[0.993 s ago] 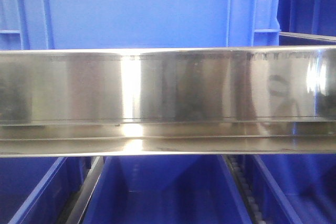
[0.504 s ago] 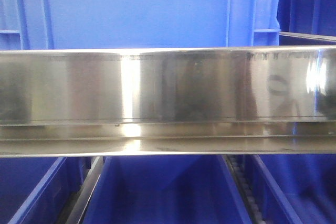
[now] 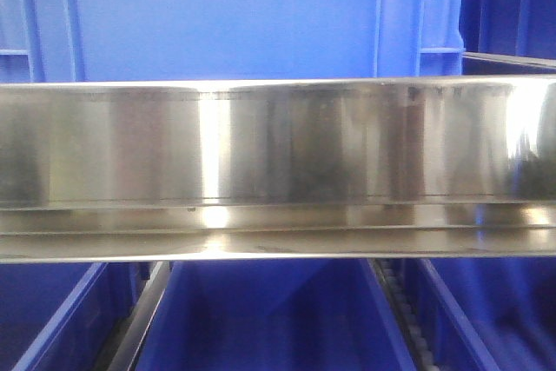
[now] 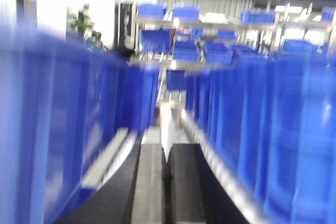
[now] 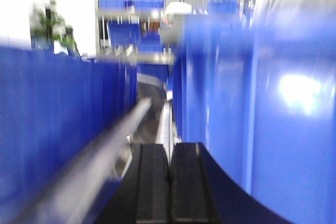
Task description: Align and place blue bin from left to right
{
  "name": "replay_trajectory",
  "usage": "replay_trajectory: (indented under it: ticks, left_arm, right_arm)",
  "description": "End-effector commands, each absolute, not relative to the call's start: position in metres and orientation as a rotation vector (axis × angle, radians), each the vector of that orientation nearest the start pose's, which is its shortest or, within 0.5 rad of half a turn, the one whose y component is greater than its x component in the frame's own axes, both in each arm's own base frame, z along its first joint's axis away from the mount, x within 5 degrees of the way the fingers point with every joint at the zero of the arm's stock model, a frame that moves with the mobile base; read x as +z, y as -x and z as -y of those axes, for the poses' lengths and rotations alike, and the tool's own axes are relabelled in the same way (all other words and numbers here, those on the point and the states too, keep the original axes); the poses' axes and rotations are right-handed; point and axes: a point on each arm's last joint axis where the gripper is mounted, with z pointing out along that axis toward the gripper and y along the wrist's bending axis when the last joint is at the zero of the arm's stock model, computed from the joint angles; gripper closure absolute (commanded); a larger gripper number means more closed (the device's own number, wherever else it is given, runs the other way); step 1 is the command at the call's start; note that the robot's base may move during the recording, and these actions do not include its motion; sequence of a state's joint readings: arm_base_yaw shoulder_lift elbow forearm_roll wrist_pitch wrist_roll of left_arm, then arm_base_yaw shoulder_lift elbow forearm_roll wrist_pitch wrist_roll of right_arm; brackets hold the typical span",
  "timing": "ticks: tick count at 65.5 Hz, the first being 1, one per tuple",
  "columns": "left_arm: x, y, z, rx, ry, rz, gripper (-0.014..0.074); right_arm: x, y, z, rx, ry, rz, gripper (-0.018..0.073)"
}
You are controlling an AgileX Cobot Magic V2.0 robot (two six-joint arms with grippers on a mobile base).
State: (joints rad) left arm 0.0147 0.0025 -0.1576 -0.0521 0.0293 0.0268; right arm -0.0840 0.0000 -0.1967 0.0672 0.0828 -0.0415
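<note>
- Blue bin [image 3: 226, 19] fills the top of the front view, standing just behind a polished steel rail [image 3: 278, 141], its ribbed right corner beside a neighbouring bin [image 3: 512, 6].
- Open lower bins [image 3: 269, 319] show beneath the rail.
- My left fingers [image 4: 178, 166] are pressed together, empty, in a blurred view between blue bin walls [image 4: 68, 129].
- My right fingers [image 5: 184, 171] are likewise closed on nothing.

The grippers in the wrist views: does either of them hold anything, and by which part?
Nothing is held. The left gripper and the right gripper are both shut, with nothing between them.
</note>
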Motion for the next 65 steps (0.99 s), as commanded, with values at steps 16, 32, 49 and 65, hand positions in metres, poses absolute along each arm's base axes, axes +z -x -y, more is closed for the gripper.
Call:
replay_trajectory:
  ticks: [16, 32, 49, 65]
  left_arm:
    - [0.358, -0.013, 0.002, -0.026, 0.01, -1.428, 0.0325]
    - [0.41, -0.027, 0.002, -0.03, 0.007, -1.486, 0.0099]
    - [0.436, -0.071, 0.012, -0.101, -0.119, -1.663, 0.0099]
    - [0.458, -0.12, 0.037, -0.255, -0.282, -1.772, 0.0099]
  right_arm:
    - [0.376, -0.014, -0.001, -0.029, -0.049, -1.375, 0.0337]
    - [0.41, -0.033, 0.0, -0.025, -0.05, -1.415, -0.0009]
    - [0.437, -0.061, -0.009, 0.108, 0.047, -1.505, -0.0009]
    - [0.461, -0.109, -0.023, 0.209, 0.159, -1.668, -0.0009]
